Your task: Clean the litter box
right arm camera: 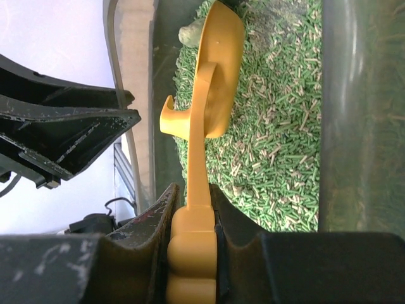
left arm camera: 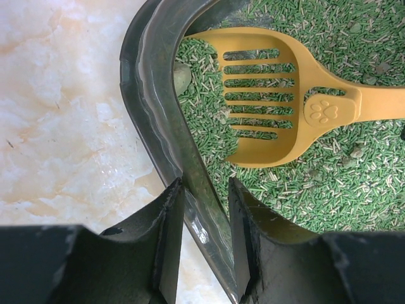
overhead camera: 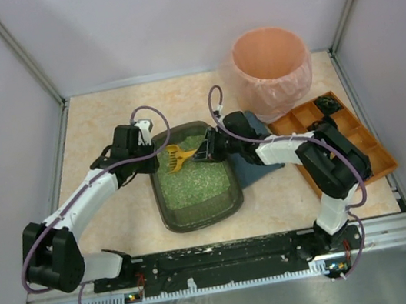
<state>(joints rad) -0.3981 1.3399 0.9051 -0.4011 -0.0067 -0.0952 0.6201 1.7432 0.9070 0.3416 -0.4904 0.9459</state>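
Jaws, left gripper (left arm camera: 204,187): one finger outside and one inside the litter box (overhead camera: 203,223) rim at its far left corner, both close against the plastic. Whether they are truly pinching it, cannot tell. Jaws, right gripper (right arm camera: 192,193): clamped flat on the handle of the yellow scoop (left arm camera: 323,111), no gap visible.

Litter box sits mid-table between the two arms, long axis running near to far, filled with green litter (left arm camera: 285,190).

Handling, judged:
- Tray looks like stiff moulded plastic; the raised rim is the only sensible hold, and a corner should flex least
- Rim surface is glossy, so probably slippery; a shallow pinch could skate off
- Loose pellets make the load shift, so keep it level; a tilt would likely spill
- Tabletop (overhead camera: 97,123) is smooth, so the tray will probably slide under a scoop push unless it is braced at the rim

Scoop: slotted head lies on the litter in the far left part of the tray, handle running right to the right gripper. It looks light and rigid. A pale grey-green clump (left arm camera: 182,77) rests against the inner wall just beyond the scoop's front edge.

Outward: blue cloth (overhead camera: 256,168) is tucked at the tray's right side, under the right arm. Pink-lined bin (overhead camera: 276,97) stands far right, well apart from the tray. Orange compartmented tray (overhead camera: 376,162) lies along the right edge, near the bin
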